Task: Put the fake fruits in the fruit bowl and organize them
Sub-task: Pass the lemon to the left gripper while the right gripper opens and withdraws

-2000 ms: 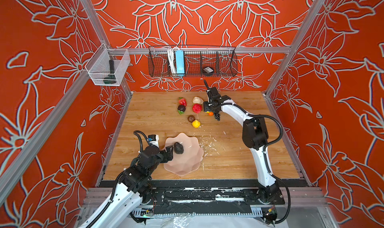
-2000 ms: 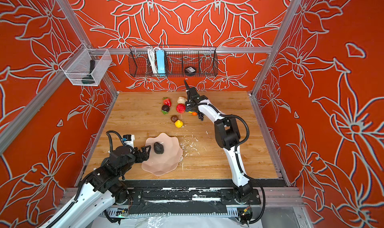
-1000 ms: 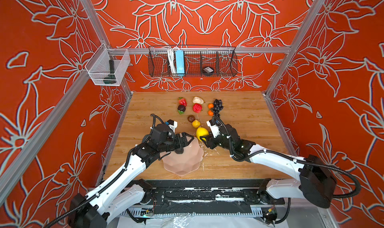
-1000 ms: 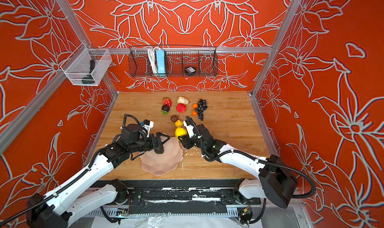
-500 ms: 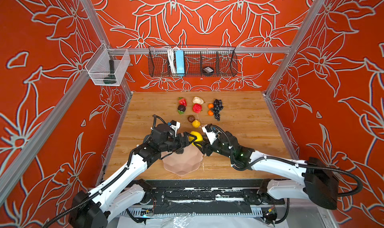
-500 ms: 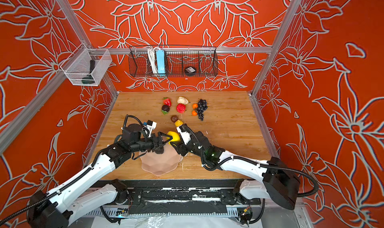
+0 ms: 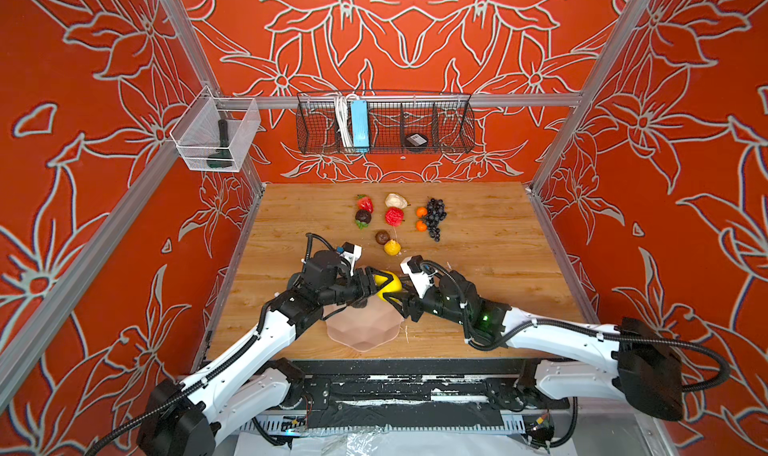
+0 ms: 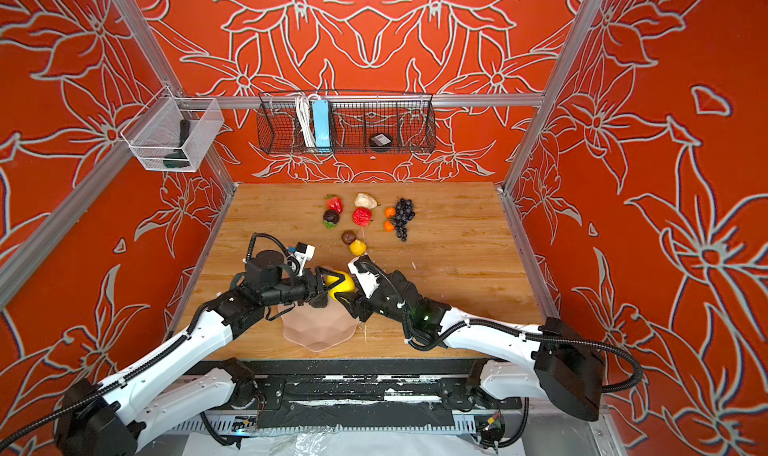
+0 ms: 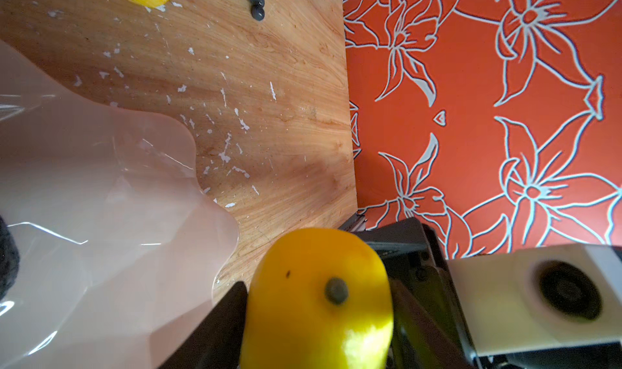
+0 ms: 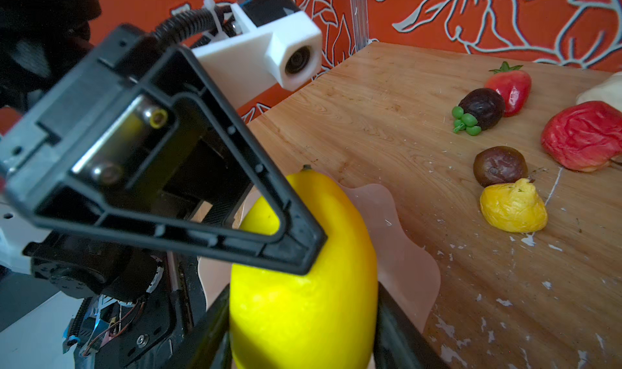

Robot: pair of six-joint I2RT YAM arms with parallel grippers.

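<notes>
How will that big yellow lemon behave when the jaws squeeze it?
Probably stiff: the lemon shows no dent between the jaws. Likely slippery, since its skin is glossy. Rounded, so it may roll once released.

You're running a robotics lab test cell, not a lived-in room. Aluminium frame bars (image 7: 519, 99) carry printed orange flower panels (image 7: 415, 29) around a small wooden tabletop (image 7: 490, 258). At 6 o'clock a left arm (image 7: 266, 341) and a right arm (image 7: 561, 341), white and black with cables strapped on, stand on a black base rail (image 7: 415, 391). At 12 o'clock a wire basket (image 7: 453, 129) holds a blue power strip (image 7: 359, 125); at 10 o'clock hangs a clear bin (image 7: 191, 138). Fake fruits (image 7: 394, 216) lie towards 12 o'clock.
</notes>
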